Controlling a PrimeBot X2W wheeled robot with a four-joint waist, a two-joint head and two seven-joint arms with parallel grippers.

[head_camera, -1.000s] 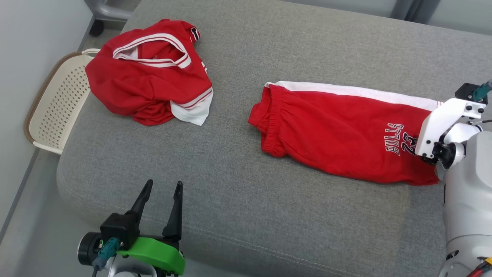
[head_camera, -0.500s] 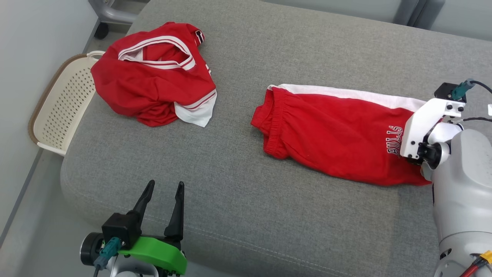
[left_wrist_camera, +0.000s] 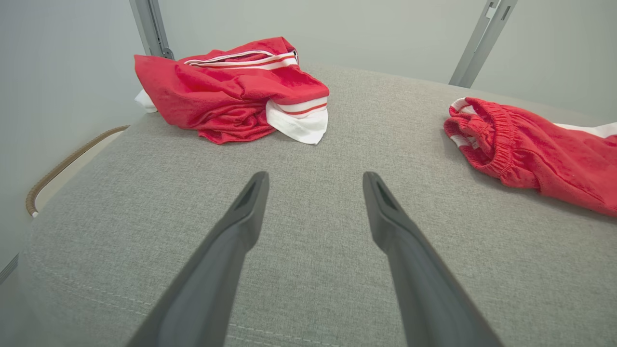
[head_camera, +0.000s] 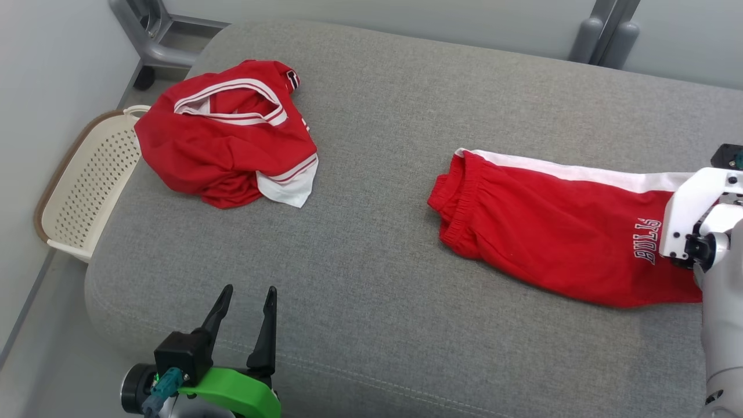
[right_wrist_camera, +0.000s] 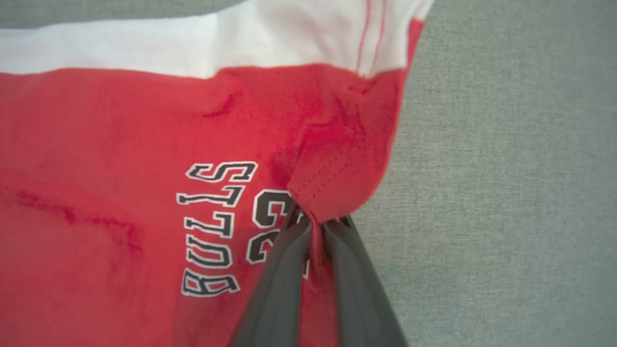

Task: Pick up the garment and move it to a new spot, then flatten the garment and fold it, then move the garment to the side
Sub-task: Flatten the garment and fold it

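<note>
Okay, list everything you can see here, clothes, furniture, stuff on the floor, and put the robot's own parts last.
red shorts: one, red with white side stripe and BULLS lettering, flat on the cushion's right part
red jersey: one, red with white trim, crumpled at the far left
grey cushion: one, grey, under both garments
basket: one, cream, beside the cushion's left edge
metal frame: one, grey, behind the far-left corner
left gripper: one, dark, open, near-left edge
right gripper: one, dark, shut on the shorts' hem

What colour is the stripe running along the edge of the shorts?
White, against the red shorts; the head view shows it best.
</note>
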